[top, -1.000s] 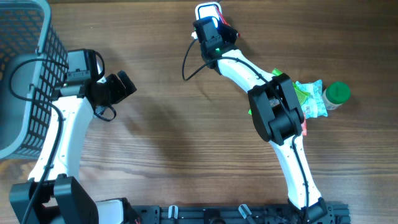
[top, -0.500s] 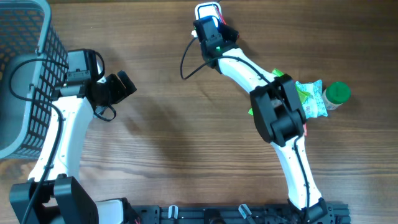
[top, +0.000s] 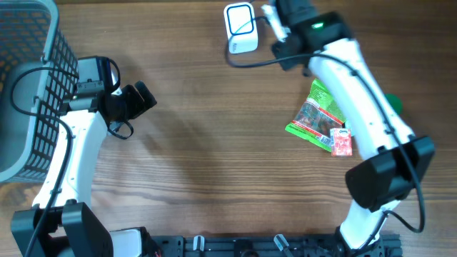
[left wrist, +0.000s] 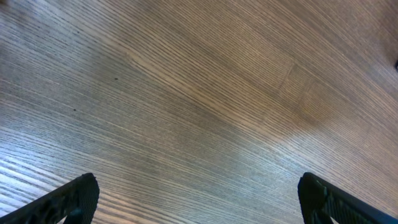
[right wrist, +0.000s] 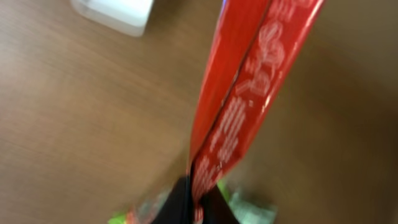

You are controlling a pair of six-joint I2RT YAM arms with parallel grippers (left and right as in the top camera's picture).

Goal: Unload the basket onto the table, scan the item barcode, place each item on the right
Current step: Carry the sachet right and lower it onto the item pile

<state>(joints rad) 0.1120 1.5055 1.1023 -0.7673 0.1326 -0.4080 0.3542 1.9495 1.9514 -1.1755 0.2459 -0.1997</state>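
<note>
One flat glossy red packet (right wrist: 244, 93) clamped in right gripper (right wrist: 198, 198) | left gripper (top: 140, 98) jaws spread wide above grained wooden table (left wrist: 199, 93)

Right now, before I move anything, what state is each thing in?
left gripper, open and empty.
right gripper, shut on the red packet.
red packet, gripped at one end, blurred in the wrist view.
scanner, lying free, not gripped.
green bag, lying flat, not gripped.
basket, upright beside the left arm.
</note>
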